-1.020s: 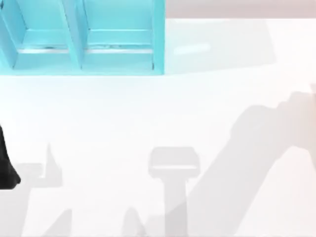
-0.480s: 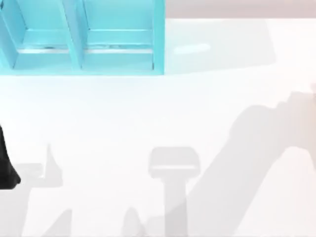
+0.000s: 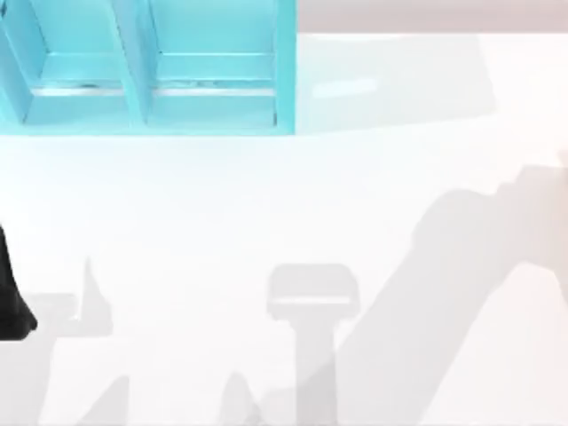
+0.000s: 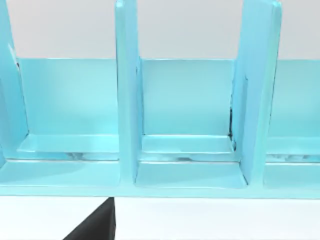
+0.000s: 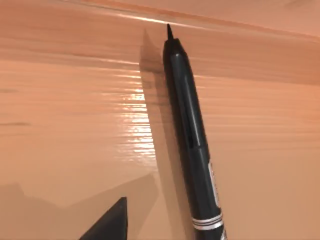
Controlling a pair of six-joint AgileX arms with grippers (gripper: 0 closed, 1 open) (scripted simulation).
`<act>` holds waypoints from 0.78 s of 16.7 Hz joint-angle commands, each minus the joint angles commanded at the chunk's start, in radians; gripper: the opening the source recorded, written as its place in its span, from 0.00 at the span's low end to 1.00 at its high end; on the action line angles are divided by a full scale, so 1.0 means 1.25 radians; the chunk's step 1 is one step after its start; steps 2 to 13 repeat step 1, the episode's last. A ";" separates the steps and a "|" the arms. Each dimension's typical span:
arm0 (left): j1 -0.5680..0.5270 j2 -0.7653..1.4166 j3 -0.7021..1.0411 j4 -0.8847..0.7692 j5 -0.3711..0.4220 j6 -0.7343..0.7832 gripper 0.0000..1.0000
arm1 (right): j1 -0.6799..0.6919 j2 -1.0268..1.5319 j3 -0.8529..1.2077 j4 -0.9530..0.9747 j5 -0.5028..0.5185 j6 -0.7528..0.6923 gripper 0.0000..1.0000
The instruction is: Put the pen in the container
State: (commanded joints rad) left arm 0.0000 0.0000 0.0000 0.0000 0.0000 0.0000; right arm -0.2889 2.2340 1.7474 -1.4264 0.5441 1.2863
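pen (image 5: 192, 140) lies on wood surface (image 5: 70, 125) just beside right gripper; finger spacing can't be told. centre the fingers across its barrel before closing.

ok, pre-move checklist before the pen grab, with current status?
1. Pen located: ok. It lies flat on an orange wood-grain surface in the right wrist view, tip pointing away from the camera.
2. Pen free of clutter: ok, nothing touches it.
3. Right tool aligned over the pen: cannot tell; a dark finger sits beside it.
4. Container located: ok, turquoise, at the top view's upper left.
5. Container compartments free: ok, the compartments facing the left wrist camera hold nothing.
6. Left arm out of the way: ok, at the table's left edge.
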 joint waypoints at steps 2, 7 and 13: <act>0.000 0.000 0.000 0.000 0.000 0.000 1.00 | 0.000 0.000 0.000 0.000 0.000 0.000 1.00; 0.000 0.000 0.000 0.000 0.000 0.000 1.00 | 0.000 0.000 0.000 0.000 0.000 0.000 1.00; 0.000 0.000 0.000 0.000 0.000 0.000 1.00 | 0.000 0.000 0.000 0.000 0.000 0.000 1.00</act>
